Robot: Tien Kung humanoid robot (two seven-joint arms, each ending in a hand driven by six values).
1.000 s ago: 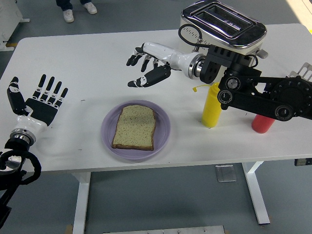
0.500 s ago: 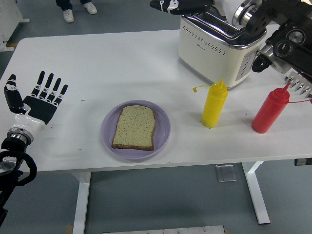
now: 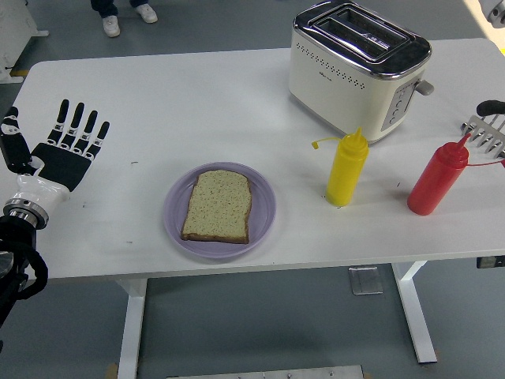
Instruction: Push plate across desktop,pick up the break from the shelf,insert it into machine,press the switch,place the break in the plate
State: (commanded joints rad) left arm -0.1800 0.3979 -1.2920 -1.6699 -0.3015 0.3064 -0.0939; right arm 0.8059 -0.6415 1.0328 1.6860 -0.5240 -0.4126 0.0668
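A slice of bread (image 3: 218,205) lies flat on the purple plate (image 3: 175,217) near the table's front edge. The cream toaster (image 3: 357,69) stands at the back right with both slots empty. My left hand (image 3: 57,147) hovers over the far left of the table, palm down, fingers spread and holding nothing. My right arm is out of the picture. A wire shelf (image 3: 489,135) pokes in at the right edge.
A yellow squeeze bottle (image 3: 346,169) stands just right of the plate, and a red one (image 3: 436,180) farther right near the shelf. A person's shoes (image 3: 111,24) show on the floor beyond the table's far side.
My right arm, stretched over the table above the plate a second ago, has swung up past the toaster and left the view. The left hand drifted slightly left and up.
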